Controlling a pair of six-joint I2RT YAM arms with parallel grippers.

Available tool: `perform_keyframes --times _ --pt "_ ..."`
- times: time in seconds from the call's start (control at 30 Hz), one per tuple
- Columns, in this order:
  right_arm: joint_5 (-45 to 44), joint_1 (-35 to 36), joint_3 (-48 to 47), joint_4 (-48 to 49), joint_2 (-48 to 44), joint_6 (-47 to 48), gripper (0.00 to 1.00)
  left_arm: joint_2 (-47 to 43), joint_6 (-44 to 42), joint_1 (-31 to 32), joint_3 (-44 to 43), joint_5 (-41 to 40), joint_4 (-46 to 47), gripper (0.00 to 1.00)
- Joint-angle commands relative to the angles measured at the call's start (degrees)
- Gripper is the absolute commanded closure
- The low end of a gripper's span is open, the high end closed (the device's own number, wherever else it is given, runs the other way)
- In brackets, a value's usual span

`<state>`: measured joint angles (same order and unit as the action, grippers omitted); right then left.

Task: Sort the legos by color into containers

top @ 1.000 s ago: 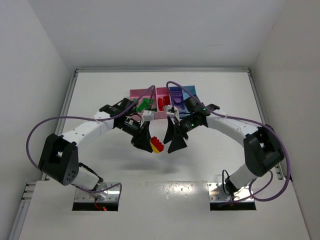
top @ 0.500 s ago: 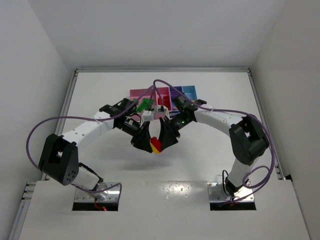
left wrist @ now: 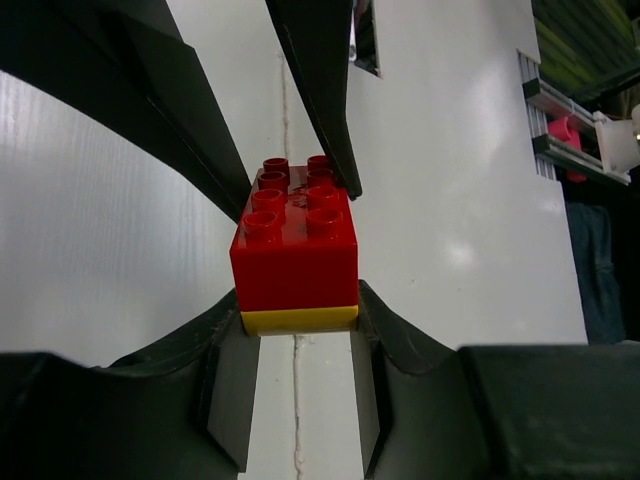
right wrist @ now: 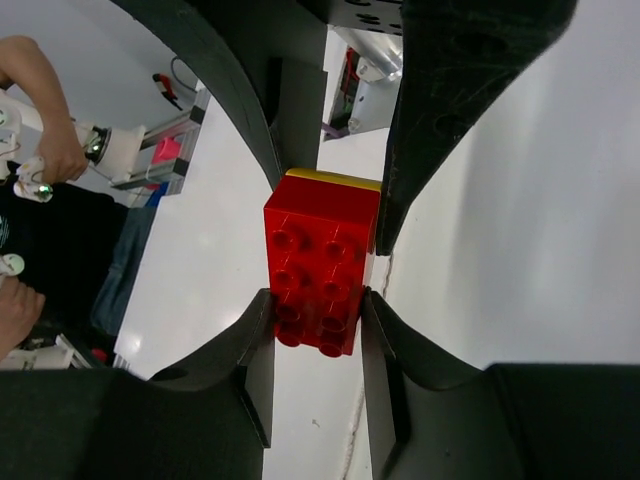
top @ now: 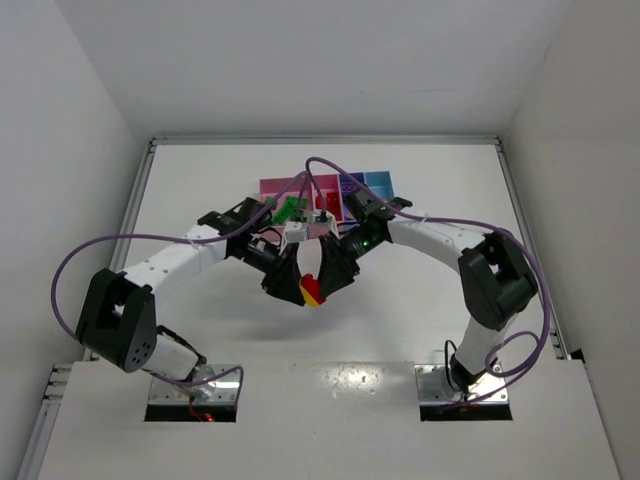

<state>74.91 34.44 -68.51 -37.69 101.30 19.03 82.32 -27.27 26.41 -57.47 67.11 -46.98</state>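
The left gripper [left wrist: 297, 335] stands narrowly closed on one end of a lego clump [left wrist: 295, 262]. Its two fingers [left wrist: 232, 385] press the clump's sides where a thin yellow brick [left wrist: 298, 319] sits under a red brick [left wrist: 300, 235]. The clump is held between the two arms at the middle of the table [top: 200, 180], on the near side of the containers [top: 272, 188] and apart from them. Its long axis runs from one gripper to the other, so each wrist camera looks along its length. The red brick's studs, two across, face the right wrist camera, and the yellow layer lies on the side away from the studs. In the top view the red shows uppermost with yellow at the lower edge. The right gripper [right wrist: 320, 322] is clamped tight on the opposite end, with its fingers [right wrist: 258, 350] touching the red brick's two long sides.
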Motion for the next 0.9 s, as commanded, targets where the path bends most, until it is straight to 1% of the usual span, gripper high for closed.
perform_keyframes --times 0.0,0.3,0.53,0.6,0.63,0.67,0.7,0.73,0.77,0.8,0.83,0.87 --pt "3.57 -2.34 -1.63 1.92 -3.20 1.36 1.00 -3.04 0.72 -0.93 1.66 2.24 5.23 0.98" --pt "5.94 -9.91 0.04 3.15 -7.60 1.36 1.00 -7.08 5.55 -1.45 5.70 0.56 11.03 0.99" --pt "6.65 -16.32 1.62 4.73 -9.89 1.36 1.00 -8.94 7.49 -1.98 6.76 -0.49 12.35 0.99" --pt "6.03 -18.96 1.63 5.87 -9.89 1.36 1.00 -10.68 8.01 -2.60 7.28 -1.02 13.49 0.99" --pt "2.73 -20.27 1.63 7.09 -9.37 0.32 1.00 -12.35 10.45 -4.16 8.24 -2.06 15.41 0.99" --pt "2.69 -20.29 1.63 7.11 -9.36 0.31 1.00 -12.36 10.48 -4.18 8.25 -2.68 15.43 0.99" --pt "1.04 -20.89 1.63 13.89 -9.36 -5.43 1.00 -14.80 12.05 -4.70 8.95 -3.38 18.65 0.99" --pt "-3.68 -20.90 5.19 21.36 -9.36 -11.93 1.00 -16.22 15.11 -5.23 9.83 -4.09 20.33 0.99" --pt "-7.38 -20.90 7.93 30.66 -11.45 -26.70 1.00 -17.54 16.62 -6.10 11.32 -6.01 21.92 0.99" --pt "-14.11 -20.90 12.39 45.80 -12.34 -31.37 1.00 -18.77 17.59 -6.11 11.33 -6.90 23.76 0.99" --pt "-16.97 -20.90 13.22 50.22 -12.35 -34.20 1.00 -20.78 18.82 -6.72 12.03 -7.78 23.78 0.99" --pt "-21.87 -20.12 10.96 51.13 -11.05 -35.36 1.00 -21.58 18.83 -6.73 12.03 -9.53 24.30 0.99"
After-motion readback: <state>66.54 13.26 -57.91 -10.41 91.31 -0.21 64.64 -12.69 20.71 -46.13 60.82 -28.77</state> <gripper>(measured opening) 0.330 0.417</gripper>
